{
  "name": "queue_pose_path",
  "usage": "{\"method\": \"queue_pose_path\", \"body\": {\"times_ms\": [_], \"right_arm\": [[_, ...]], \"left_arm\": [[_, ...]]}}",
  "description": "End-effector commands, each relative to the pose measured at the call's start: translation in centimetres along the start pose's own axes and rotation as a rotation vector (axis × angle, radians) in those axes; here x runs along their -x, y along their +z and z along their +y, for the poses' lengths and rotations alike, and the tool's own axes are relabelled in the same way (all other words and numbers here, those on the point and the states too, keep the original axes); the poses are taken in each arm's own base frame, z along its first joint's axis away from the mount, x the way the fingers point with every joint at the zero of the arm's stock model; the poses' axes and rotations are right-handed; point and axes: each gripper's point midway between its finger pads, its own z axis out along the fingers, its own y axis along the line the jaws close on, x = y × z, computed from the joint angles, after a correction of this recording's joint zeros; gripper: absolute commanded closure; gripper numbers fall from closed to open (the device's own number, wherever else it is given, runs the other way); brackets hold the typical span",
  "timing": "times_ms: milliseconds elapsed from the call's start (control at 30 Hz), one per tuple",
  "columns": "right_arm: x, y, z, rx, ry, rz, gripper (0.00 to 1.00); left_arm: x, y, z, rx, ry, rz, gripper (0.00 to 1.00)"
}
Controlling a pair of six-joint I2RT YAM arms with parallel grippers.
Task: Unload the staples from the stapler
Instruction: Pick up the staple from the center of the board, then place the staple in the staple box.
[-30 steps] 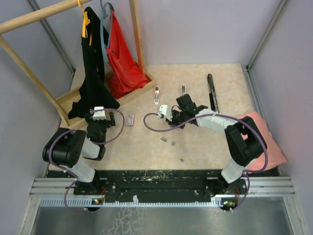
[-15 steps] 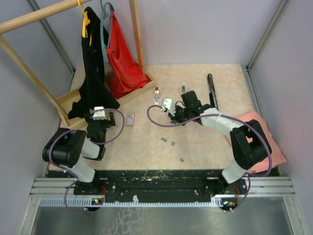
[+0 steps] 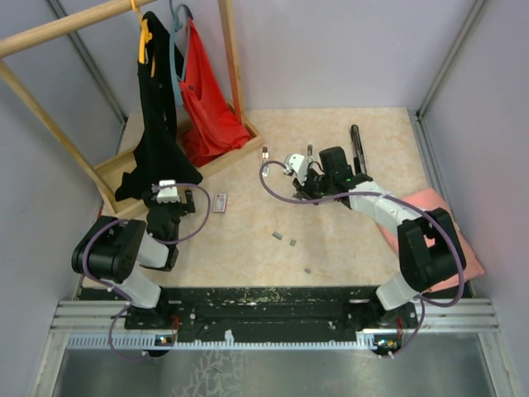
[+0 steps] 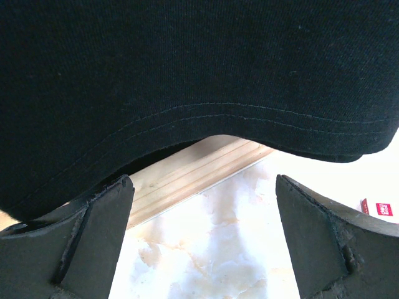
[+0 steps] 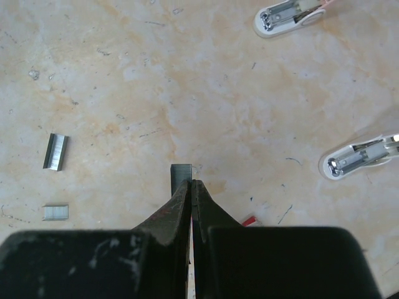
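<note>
Since a second ago the right gripper (image 3: 306,186) has moved up the tabletop (image 3: 231,248), away from the arm bases and a little to the right. It is squeezed shut on one small staple strip (image 5: 182,175), which sticks out past its tips. I cannot tell if the strip touches the tabletop.

Three more staples lie loose on the tabletop, right where they were before. The first staple piece (image 3: 277,236) and the second staple piece (image 3: 291,242) are just beside each other. The third staple piece (image 3: 307,270) is nearer the bases.

Two small staplers lie past the right gripper: one white stapler (image 5: 292,15) and the other white stapler (image 5: 358,157), both lying open.

The left gripper (image 4: 202,187) has not moved. Its fingers are spread wide with nothing between them, under the hem of the black garment (image 4: 187,62).

Near it lies one small box (image 3: 219,203) with a red label. One long black bar (image 3: 358,153) lies far back on the right, and one pink cloth (image 3: 450,240) lies at the right edge. One wooden rack (image 3: 107,169) holds two clothes: the black one and a red garment (image 3: 211,107).
</note>
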Motion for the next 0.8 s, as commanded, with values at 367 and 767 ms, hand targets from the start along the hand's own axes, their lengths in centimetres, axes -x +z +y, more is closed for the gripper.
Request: {"method": "queue_pose_path", "body": {"times_ms": [367,767], "right_arm": [[2.4,-2.2,-3.3,-0.138,0.048,-0.111,1.00],[2.0,-3.3,-5.6,-0.240,0.124,-0.131,1.00]], "left_arm": [[0.9,0.5,0.2,0.013,-0.026,-0.032,0.00],[0.9,0.5,0.2,0.013,-0.026,-0.033,0.00]]}}
